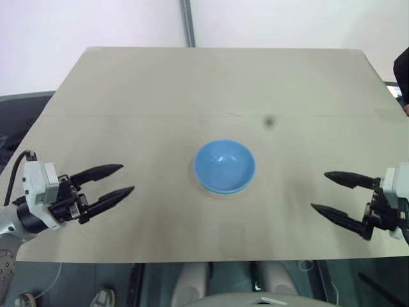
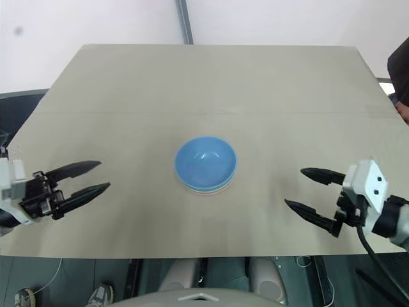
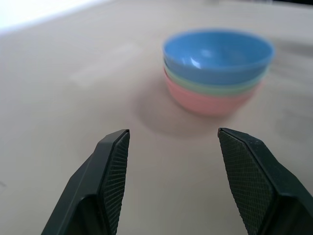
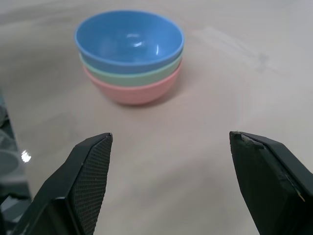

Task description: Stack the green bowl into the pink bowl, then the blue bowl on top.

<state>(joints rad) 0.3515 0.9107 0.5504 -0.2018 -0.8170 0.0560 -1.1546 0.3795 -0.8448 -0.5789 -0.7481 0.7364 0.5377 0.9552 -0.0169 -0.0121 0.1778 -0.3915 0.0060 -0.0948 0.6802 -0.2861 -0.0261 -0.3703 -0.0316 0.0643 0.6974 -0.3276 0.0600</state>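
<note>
The three bowls form one stack in the middle of the table. The blue bowl (image 1: 224, 165) sits on top, the green bowl (image 4: 131, 76) is nested under it, and the pink bowl (image 4: 133, 91) rests on the table at the bottom. My left gripper (image 1: 114, 182) hovers open well to the left of the stack, pointing toward it with nothing between its fingers. Off to the right, my right gripper (image 1: 324, 190) is open and empty too, aimed at the stack from that side.
The beige table (image 1: 160, 83) has its front edge just below both grippers. A dark smudge (image 1: 269, 121) marks the lens of my left eye. A person's dark sleeve (image 1: 402, 73) shows at the far right edge. A grey pole (image 1: 187, 23) stands behind the table.
</note>
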